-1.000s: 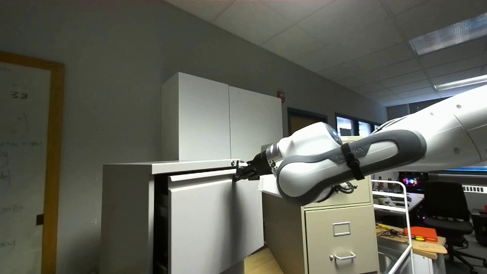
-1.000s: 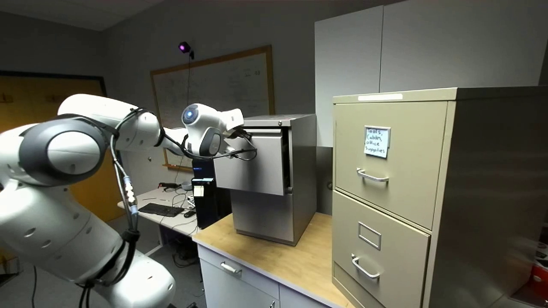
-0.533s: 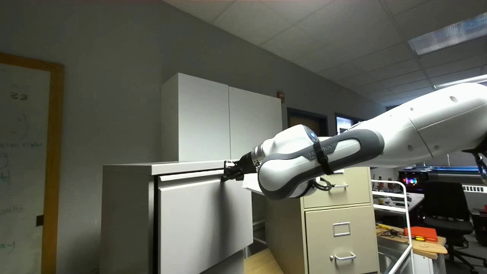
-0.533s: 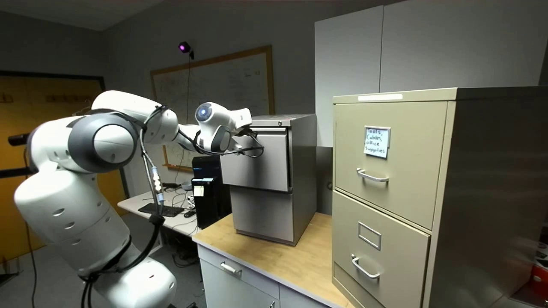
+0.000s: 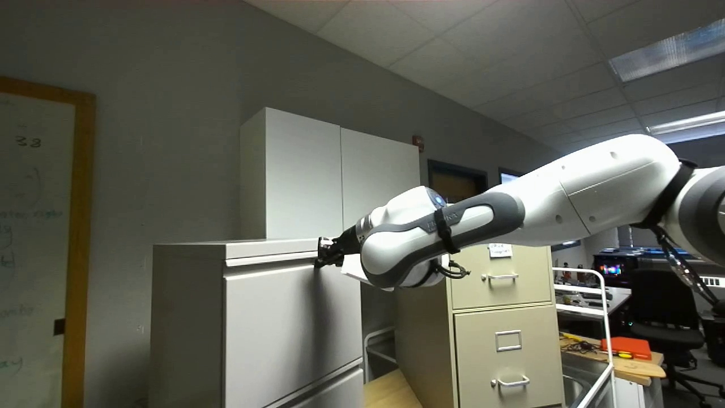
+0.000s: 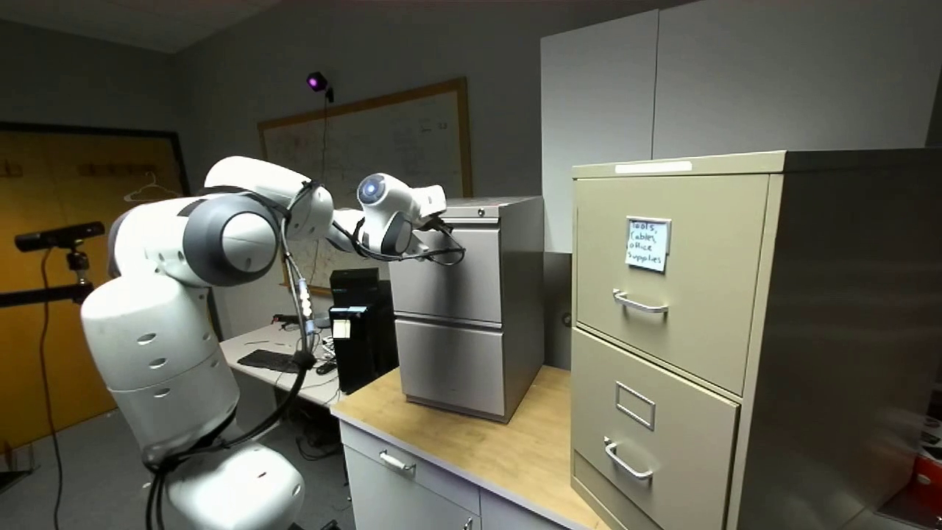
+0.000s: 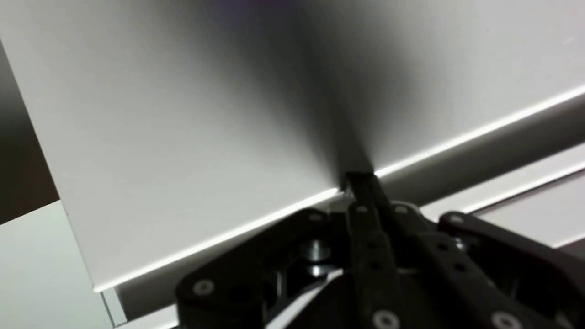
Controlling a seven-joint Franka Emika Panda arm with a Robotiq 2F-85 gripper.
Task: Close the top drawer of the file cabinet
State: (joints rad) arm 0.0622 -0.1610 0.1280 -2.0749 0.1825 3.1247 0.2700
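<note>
The file cabinet (image 5: 187, 323) is white-grey with flat fronts; it stands on a wooden counter in an exterior view (image 6: 522, 294). Its top drawer (image 5: 289, 317) sits flush with the cabinet body in both exterior views (image 6: 471, 294), and no dark interior shows. My gripper (image 5: 320, 262) is at the drawer front's upper edge. In the wrist view my gripper (image 7: 361, 176) has its black fingers together, with nothing seen between them. The fingertips touch or nearly touch the bright top edge of the drawer front (image 7: 151, 151). In an exterior view the wrist and cables hide most of the fingers.
A beige cabinet (image 6: 662, 353) with metal handles stands beside the file cabinet on the wooden counter (image 6: 471, 449). A white two-door cupboard (image 5: 306, 175) hangs behind. A black computer tower (image 6: 360, 331) and a desk (image 6: 257, 346) are on the far side.
The top drawer has moved inward from partly open to flush, and its dark side gap is gone. My gripper has moved with it toward the cabinet, staying at its top edge.
</note>
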